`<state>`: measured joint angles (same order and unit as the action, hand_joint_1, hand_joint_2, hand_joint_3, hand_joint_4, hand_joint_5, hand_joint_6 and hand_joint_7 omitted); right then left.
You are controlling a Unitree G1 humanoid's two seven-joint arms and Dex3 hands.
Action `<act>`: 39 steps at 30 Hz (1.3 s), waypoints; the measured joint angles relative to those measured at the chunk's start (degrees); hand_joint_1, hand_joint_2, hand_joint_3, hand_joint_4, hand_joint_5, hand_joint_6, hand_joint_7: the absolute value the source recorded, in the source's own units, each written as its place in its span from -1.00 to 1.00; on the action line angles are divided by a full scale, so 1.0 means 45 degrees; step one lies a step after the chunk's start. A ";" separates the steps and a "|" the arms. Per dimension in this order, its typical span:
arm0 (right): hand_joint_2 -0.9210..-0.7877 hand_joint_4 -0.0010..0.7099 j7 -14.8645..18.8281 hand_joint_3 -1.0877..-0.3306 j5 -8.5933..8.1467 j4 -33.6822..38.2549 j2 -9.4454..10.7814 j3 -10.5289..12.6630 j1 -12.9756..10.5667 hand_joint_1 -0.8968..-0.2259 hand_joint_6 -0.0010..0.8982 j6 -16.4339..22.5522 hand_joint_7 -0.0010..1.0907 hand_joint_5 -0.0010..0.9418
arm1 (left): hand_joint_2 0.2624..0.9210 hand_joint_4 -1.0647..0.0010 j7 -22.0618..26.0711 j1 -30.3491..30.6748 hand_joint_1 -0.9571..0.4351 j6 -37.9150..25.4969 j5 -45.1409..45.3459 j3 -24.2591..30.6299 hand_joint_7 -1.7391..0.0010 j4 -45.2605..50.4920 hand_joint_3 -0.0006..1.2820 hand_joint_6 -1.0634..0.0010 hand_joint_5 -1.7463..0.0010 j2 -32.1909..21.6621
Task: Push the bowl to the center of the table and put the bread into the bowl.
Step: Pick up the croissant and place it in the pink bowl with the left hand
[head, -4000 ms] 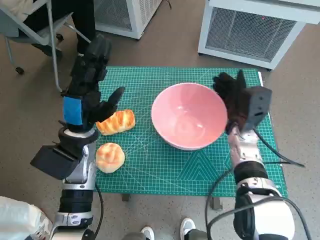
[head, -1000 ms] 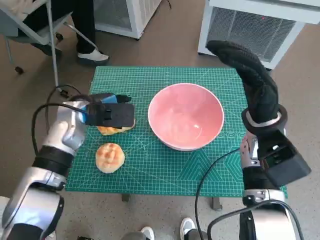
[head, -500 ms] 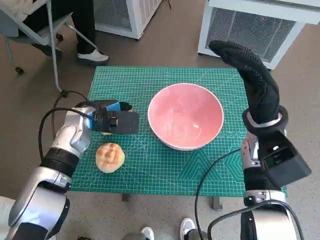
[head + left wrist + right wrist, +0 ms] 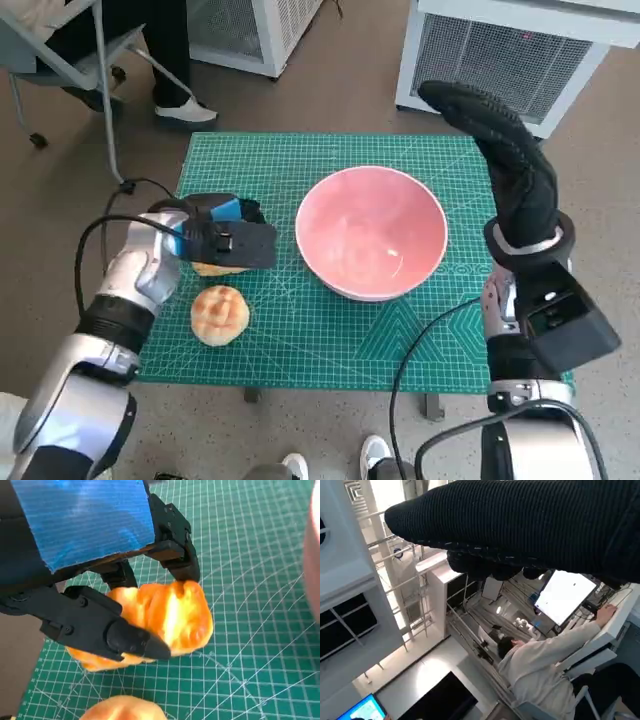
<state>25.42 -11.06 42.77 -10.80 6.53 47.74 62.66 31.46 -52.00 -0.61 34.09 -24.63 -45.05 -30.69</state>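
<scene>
- Nearest the robot, on the left part of the green cutting mat (image 4: 300,330), lies a round bread roll (image 4: 220,314), apart from both hands and untouched.
- Just beyond it, the left robot hand (image 4: 225,238) is down over the long bread loaf (image 4: 165,620). The left wrist view shows the black fingers (image 4: 100,630) closed around the loaf from both sides, so this robot hand holds the loaf, which seems to rest on the mat.
- In the head view only a strip of the loaf shows beneath the hand; in the wrist view its long axis appears to point toward the bowl.
- The pink bowl (image 4: 372,233) stands upright to the right of that hand, near it but not touching, about in the middle of the surface; the push looks done, as far as I can judge.
- So the coming move turns on one relation: the bowl lies directly right of the loaded left hand, which is much the nearer hand. A lift clear of the rim and a short carry rightward should do it.
- Farthest out, the right robot hand (image 4: 500,150) is raised above the surface's far right corner, fingers extended, holding nothing.
- A person sits at a desk in the right wrist view.
</scene>
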 measured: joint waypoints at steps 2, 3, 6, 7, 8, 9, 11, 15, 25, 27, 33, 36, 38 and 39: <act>-1.00 -0.15 0.0001 -0.16 -0.0017 0.0016 -0.0002 0.0001 0.0000 -0.07 -0.29 0.0003 -0.87 -0.99 | 0.98 -0.28 0.0095 -0.0057 0.37 -0.0027 -0.0171 0.0275 -0.22 0.0280 -0.89 -0.26 -0.42 -0.0163; -1.00 -0.15 0.0001 -0.16 -0.0021 0.0019 -0.0004 0.0001 -0.0001 -0.07 -0.29 0.0003 -0.87 -0.99 | 0.98 -0.27 0.0130 -0.0122 0.37 -0.0036 -0.0238 0.0415 -0.24 0.0415 -0.89 -0.25 -0.41 -0.0244; -1.00 -0.15 0.0004 -0.15 -0.0042 0.0018 -0.0004 -0.0005 -0.0001 -0.07 -0.30 0.0000 -0.87 -0.99 | 0.99 -0.27 0.0093 -0.0221 0.38 -0.0070 -0.0573 0.0984 -0.33 0.0961 -0.89 -0.21 -0.34 -0.0499; -1.00 -0.15 0.0006 -0.15 -0.0049 0.0017 -0.0004 -0.0007 -0.0001 -0.07 -0.30 0.0001 -0.87 -0.99 | 1.00 -0.27 0.0056 -0.0241 0.38 -0.0068 -0.0719 0.1217 -0.34 0.1171 -0.89 -0.21 -0.33 -0.0579; -1.00 -0.15 0.0007 -0.15 -0.0060 0.0017 -0.0007 -0.0006 -0.0001 -0.06 -0.30 0.0000 -0.87 -0.99 | 1.00 -0.27 -0.0015 -0.0273 0.38 -0.0063 -0.0829 0.1402 -0.36 0.1333 -0.89 -0.20 -0.32 -0.0639; -1.00 -0.15 0.0010 -0.15 -0.0079 0.0017 -0.0008 -0.0006 -0.0001 -0.06 -0.30 0.0000 -0.87 -0.99 | 1.00 -0.27 -0.0105 -0.0313 0.38 -0.0058 -0.0977 0.1641 -0.36 0.1508 -0.89 -0.20 -0.32 -0.0692; -1.00 -0.15 0.0022 -0.15 -0.0107 0.0018 -0.0010 -0.0007 -0.0002 -0.06 -0.30 0.0000 -0.87 -0.99 | 1.00 -0.27 -0.0302 -0.0363 0.38 -0.0041 -0.1238 0.2039 -0.37 0.1864 -0.89 -0.20 -0.31 -0.0770; -1.00 -0.14 0.0072 -0.15 -0.0147 0.0015 -0.0017 -0.0005 -0.0001 -0.07 -0.30 -0.0003 -0.86 -0.99 | 1.00 -0.30 -0.0795 -0.0444 0.38 0.0053 -0.1713 0.2725 -0.35 0.2657 -0.90 -0.19 -0.32 -0.0841; -1.00 -0.14 0.0185 -0.14 -0.0518 0.0015 -0.0030 0.0000 -0.0001 -0.09 -0.30 -0.0022 -0.86 -0.99 | 1.00 -0.32 -0.1676 -0.0473 0.38 0.0263 -0.2140 0.3378 -0.36 0.4770 -0.91 -0.20 -0.28 -0.0576; -1.00 -0.14 0.0236 -0.14 -0.0533 0.0016 -0.0032 -0.0003 -0.0001 -0.10 -0.30 -0.0032 -0.86 -0.99 | 1.00 -0.33 -0.1723 -0.0475 0.38 0.0298 -0.2216 0.3398 -0.36 0.5234 -0.91 -0.20 -0.28 -0.0453; -1.00 -0.14 0.0361 -0.13 -0.0614 0.0021 -0.0054 0.0003 -0.0001 -0.11 -0.30 -0.0057 -0.86 -1.00 | 1.00 -0.33 -0.1799 -0.0475 0.38 0.0417 -0.2257 0.3184 -0.35 0.6515 -0.92 -0.19 -0.29 0.0285; -1.00 -0.14 0.0388 -0.13 -0.0620 0.0031 -0.0053 0.0006 0.0000 -0.11 -0.30 -0.0062 -0.86 -1.00 | 1.00 -0.34 -0.1860 -0.0474 0.38 0.0708 -0.2239 0.2854 -0.35 0.6776 -0.92 -0.19 -0.29 0.0757; -1.00 -0.14 0.0407 -0.13 -0.0624 0.0043 -0.0053 0.0009 0.0000 -0.11 -0.30 -0.0062 -0.86 -1.00 | 1.00 -0.34 -0.1961 -0.0467 0.38 0.1024 -0.2179 0.2548 -0.36 0.6755 -0.92 -0.19 -0.28 0.1075; -1.00 -0.14 0.0416 -0.12 -0.0624 0.0049 -0.0053 0.0011 0.0000 -0.11 -0.30 -0.0062 -0.86 -1.00 | 1.00 -0.34 -0.2024 -0.0465 0.38 0.1231 -0.2127 0.2390 -0.36 0.6682 -0.92 -0.19 -0.28 0.1221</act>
<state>27.29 -13.87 42.99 -11.04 6.58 47.74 62.38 22.35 -54.09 4.93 24.52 -13.88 -14.98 -25.20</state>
